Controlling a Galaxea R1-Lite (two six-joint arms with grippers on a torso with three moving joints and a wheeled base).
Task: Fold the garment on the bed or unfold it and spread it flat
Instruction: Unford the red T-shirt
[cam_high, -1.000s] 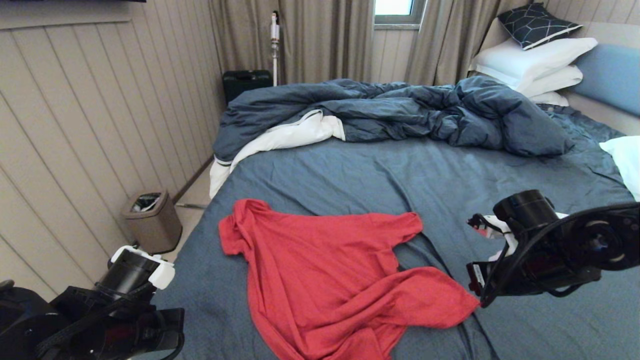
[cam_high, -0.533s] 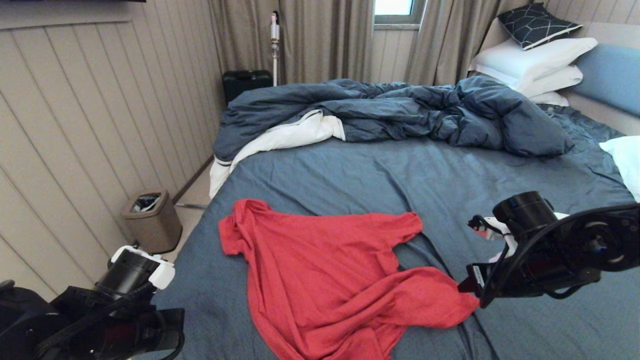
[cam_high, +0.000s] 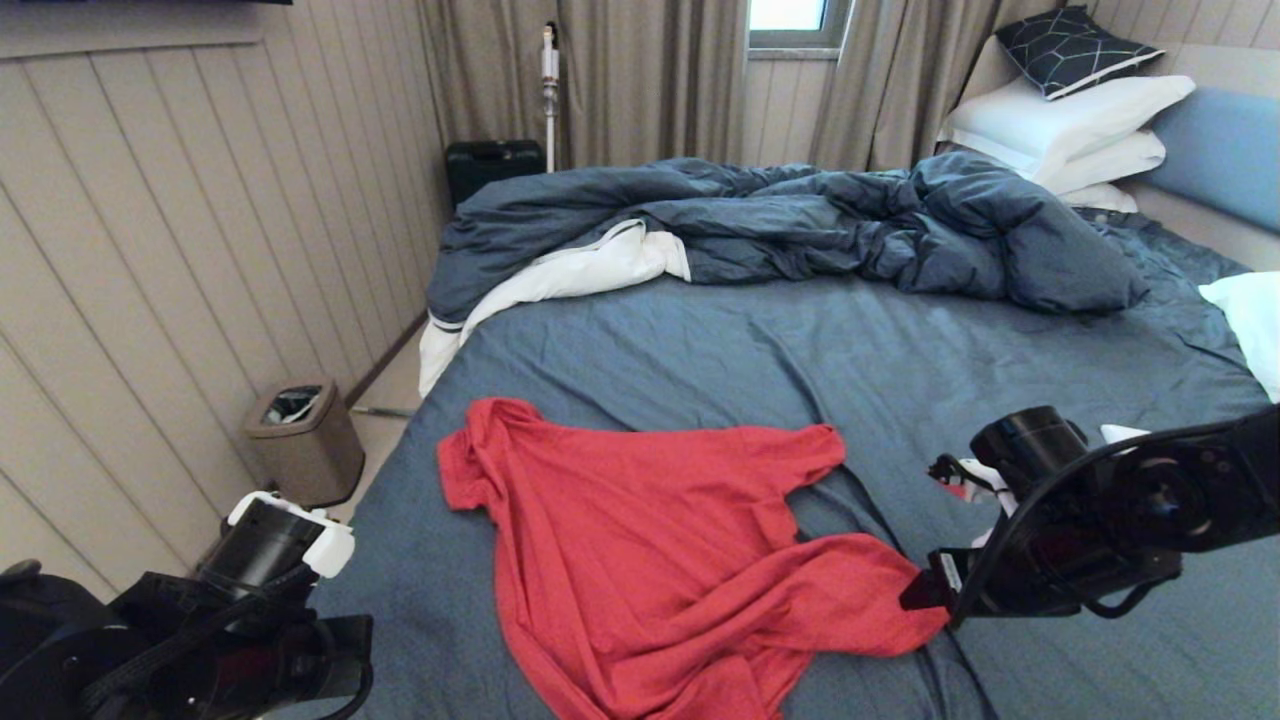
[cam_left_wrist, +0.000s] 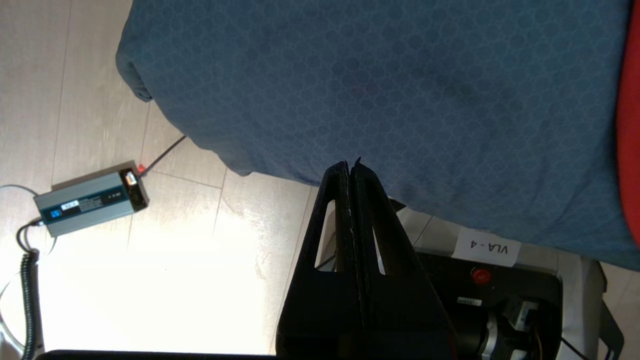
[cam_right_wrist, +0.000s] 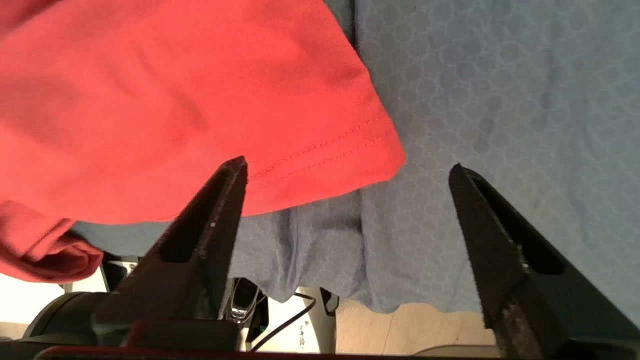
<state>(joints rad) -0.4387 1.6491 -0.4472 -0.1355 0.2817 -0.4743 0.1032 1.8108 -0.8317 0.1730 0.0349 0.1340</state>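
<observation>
- Here, in the head view, the red T-shirt (cam_high: 680, 560) lies crumpled on the near part of the bed (cam_high: 800, 350), its thin jersey bunched into soft folds, one sleeve reaching towards the bed's left edge and a hem corner trailing to the right. No print shows on the side facing up.
- Behind it a rumpled dark blue duvet (cam_high: 800, 225) with a white underside heaps across the far half, and white pillows (cam_high: 1065, 130) stack at the headboard under a dark patterned cushion (cam_high: 1070, 45).
- The right gripper (cam_high: 915, 590) reaches in low from the right, its tip just beside the shirt's trailing corner; the left arm hangs off the bed's near-left corner, near a small bin (cam_high: 305, 440) on the floor.
- In the left wrist view, the left gripper (cam_left_wrist: 351, 167) has its black triangular fingers pressed flat together, holding nothing, over the edge of the blue-grey sheet with its faint ring pattern. Only this view shows a grey power box (cam_left_wrist: 90, 202) with a coiled cable on the pale floor.
- In the right wrist view, the claw is spread wide, one finger (cam_right_wrist: 220, 210) in front of the double-stitched hem, the corner lying between the fingers, ungripped.
</observation>
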